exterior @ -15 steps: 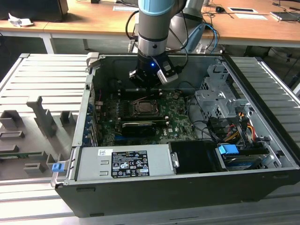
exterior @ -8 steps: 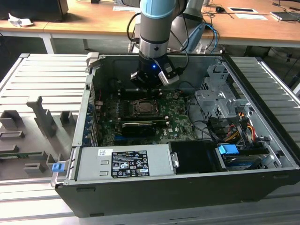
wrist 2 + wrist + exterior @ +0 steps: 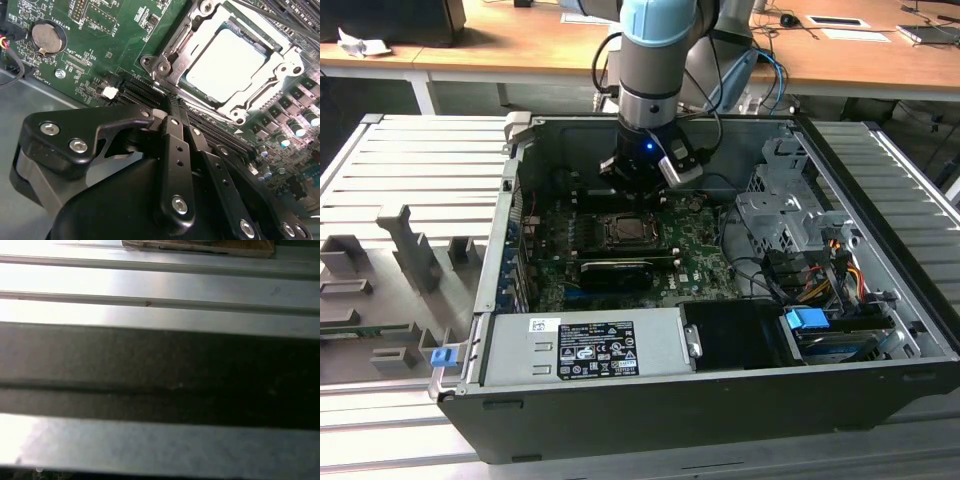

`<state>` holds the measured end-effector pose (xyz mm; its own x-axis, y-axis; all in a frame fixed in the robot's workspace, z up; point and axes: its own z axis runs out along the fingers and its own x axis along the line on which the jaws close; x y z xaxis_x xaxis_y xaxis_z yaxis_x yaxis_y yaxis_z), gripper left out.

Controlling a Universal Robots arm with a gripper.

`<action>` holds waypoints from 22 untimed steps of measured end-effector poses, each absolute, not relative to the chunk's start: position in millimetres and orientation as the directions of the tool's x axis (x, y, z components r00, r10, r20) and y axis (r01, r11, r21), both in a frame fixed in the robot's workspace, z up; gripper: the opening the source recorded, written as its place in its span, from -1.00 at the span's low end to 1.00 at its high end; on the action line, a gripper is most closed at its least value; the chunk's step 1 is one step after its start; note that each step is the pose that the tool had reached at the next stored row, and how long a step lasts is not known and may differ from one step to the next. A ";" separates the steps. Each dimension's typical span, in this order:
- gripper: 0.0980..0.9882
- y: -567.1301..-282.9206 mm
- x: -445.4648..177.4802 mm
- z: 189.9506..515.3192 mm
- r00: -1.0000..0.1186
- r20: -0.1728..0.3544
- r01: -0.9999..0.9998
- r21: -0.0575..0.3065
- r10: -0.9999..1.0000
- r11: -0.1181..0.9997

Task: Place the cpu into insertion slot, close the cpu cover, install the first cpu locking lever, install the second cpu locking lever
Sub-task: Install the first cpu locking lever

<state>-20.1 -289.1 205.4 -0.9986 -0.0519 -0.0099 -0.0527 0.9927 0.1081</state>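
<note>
The cpu (image 3: 225, 65), with its bright silvery top, lies in the insertion slot (image 3: 625, 231) on the green motherboard. The cpu cover (image 3: 280, 67) lies flat over it, and the chip shows through the cover's window. My gripper (image 3: 176, 102) is shut with nothing between its black fingers (image 3: 176, 150). Its tips hang just off one edge of the socket, over a black connector strip. In the exterior view the gripper (image 3: 638, 188) hangs inside the open case, just behind the socket. I cannot tell how the locking levers stand.
The open computer case (image 3: 880, 160) walls in the work area. A silver power supply (image 3: 590, 345) lies at the front, with a drive cage (image 3: 775, 215) and cable bundle on the exterior view's right. A long black card (image 3: 620, 268) lies in front of the socket. A coin battery (image 3: 46, 37) sits on the board.
</note>
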 end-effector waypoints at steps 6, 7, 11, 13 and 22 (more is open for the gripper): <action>-0.98 -289.2 -19.9 202.7 -0.999 -0.010 -0.053 0.106 -0.052 0.993; -0.98 -289.2 -19.9 202.7 -0.999 -0.010 -0.053 0.106 -0.052 0.993; -0.98 -289.2 -19.9 203.5 -0.999 -0.010 -0.053 0.106 -0.052 0.993; -0.98 -289.2 -19.9 205.0 -0.999 -0.010 -0.053 0.106 -0.052 0.993; -0.98 -289.2 -19.9 203.7 -0.999 -0.009 -0.053 0.091 -0.052 0.994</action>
<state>-19.9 -289.2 203.7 -0.9986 -0.0521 -0.0088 -0.0526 0.9945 0.0907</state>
